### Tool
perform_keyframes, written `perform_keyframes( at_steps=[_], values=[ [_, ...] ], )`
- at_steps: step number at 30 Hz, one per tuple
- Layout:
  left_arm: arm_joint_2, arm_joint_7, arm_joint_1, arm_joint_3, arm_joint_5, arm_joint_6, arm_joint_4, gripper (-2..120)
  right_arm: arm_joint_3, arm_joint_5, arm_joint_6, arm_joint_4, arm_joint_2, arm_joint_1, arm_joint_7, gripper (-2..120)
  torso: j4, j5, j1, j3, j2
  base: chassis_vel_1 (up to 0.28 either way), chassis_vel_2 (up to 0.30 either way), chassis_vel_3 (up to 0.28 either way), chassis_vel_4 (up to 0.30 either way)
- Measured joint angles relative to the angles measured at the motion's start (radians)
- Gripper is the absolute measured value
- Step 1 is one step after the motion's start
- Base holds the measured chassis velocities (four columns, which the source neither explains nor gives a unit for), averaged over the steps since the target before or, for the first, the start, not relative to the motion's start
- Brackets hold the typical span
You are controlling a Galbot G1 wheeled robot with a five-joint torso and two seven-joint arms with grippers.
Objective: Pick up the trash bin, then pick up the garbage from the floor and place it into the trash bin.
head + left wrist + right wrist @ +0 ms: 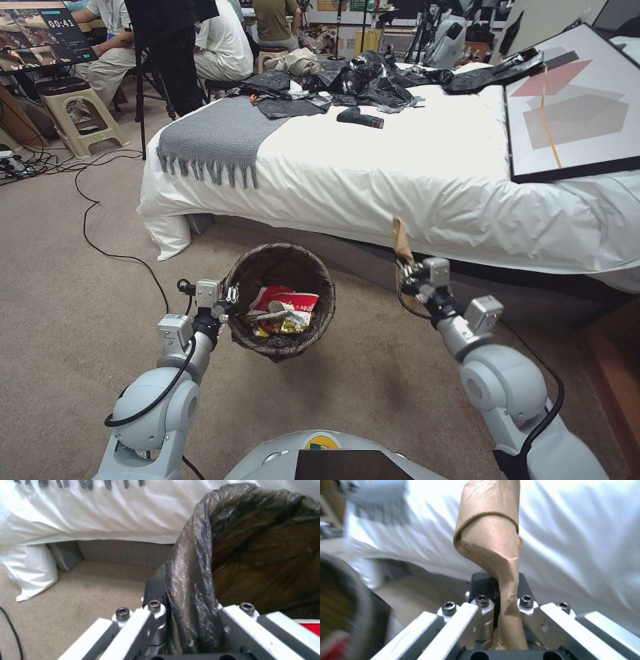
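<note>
**Bin to the left, paper bag to the right, bed behind**

The trash bin (280, 301) hung above the carpet floor (67, 280), in front of the bed (400, 173), with the left pincer (230, 301) on its left rim. Wrappers lay inside it. To its right, well apart, the right pincer (408, 270) held the paper bag (401, 241) upright before the bed's edge. On the bed lay a fringed throw (213, 137) at the left, plastic sheets (360, 83) behind, a cordless tool (360, 118) in the middle and a framed picture (573, 100) at the right. A cable (100, 247) ran over the floor at the left.
</note>
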Motion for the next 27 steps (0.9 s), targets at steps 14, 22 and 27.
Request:
perform_keyframes(
  at_steps=[14,22,27],
  values=[
    [0.023,-0.007,-0.008,0.018,0.003,0.019,-0.01,7,-0.271,0.166,-0.061,-0.016,-0.219,0.332,-0.061,0,-0.0004,0.0001,0.0,0.0,0.0,0.0,0.0,0.0,0.0],
    [0.03,-0.014,-0.014,0.023,0.002,0.032,-0.012,7,-0.497,0.281,-0.102,-0.033,-0.248,0.508,0.005,0,-0.0004,0.0,0.0,0.0,0.0,0.0,0.0,0.0,0.0],
    [0.026,-0.015,-0.016,0.027,0.002,0.037,-0.008,7,-0.591,0.338,-0.119,-0.035,-0.256,0.601,0.032,0,-0.0002,-0.0002,0.0,0.0,0.0,0.0,0.0,0.0,0.0]
  ],
)
